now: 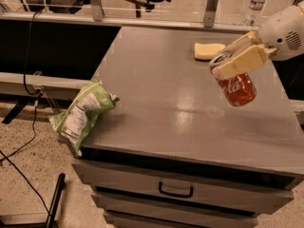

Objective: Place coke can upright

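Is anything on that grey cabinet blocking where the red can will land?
Nothing visible does. The end effector holds the coke can tilted above bare cabinet top at the right; the yellow sponge lies farther back, the chip bag at the left edge.

The coke can [236, 87] is red with white script and a silver top, clasped by the cream-yellow end effector [222, 63] above the grey desk's [156, 80] right side. A pale yellow sponge [208, 50] lies at the desk's back, and a green-and-white printed bag [83, 113] at its left edge.
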You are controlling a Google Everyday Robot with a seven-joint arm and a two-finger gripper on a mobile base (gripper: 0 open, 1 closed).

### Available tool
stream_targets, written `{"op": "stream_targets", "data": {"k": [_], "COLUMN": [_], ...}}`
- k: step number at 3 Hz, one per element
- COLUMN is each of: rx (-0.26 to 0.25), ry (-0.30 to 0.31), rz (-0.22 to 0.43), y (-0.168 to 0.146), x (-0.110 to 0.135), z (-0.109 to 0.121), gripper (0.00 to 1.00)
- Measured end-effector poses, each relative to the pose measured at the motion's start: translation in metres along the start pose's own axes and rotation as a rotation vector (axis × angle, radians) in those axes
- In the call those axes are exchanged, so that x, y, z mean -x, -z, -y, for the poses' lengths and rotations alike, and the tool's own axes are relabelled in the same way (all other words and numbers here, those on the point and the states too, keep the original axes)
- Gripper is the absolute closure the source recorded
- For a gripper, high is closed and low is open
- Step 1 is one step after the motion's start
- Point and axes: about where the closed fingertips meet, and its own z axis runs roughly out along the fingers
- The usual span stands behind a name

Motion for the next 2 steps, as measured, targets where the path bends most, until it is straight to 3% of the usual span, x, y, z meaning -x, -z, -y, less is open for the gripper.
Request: {"op": "stream_targets", "data": {"k": [1,2], "rx": [0.042,0.073], "ry": [0.008,0.043], "rz": [0.206,0.444], "y": [-0.008,0.01], "x": [-0.013,-0.023], "z": [0.005,-0.005], "gripper": [1.0,1.0]}}
